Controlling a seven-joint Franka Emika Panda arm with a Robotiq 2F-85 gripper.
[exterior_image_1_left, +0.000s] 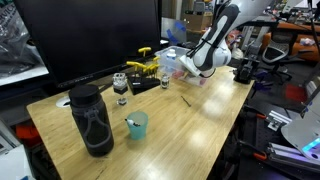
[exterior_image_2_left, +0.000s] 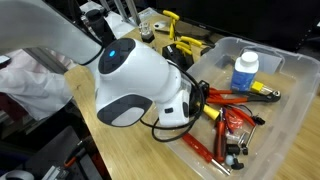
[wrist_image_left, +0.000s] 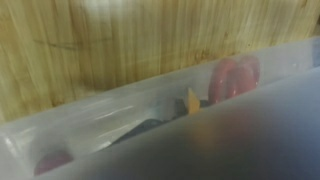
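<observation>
Red pliers (exterior_image_2_left: 230, 97) flat, long axis across bin (exterior_image_2_left: 287, 53)

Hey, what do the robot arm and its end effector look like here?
The arm is glossy white with rounded, bulbous links, a grey joint cap and a small blue light. A black cable loops beneath the wrist. The end effector looks black and is mostly hidden behind the wrist.
</observation>
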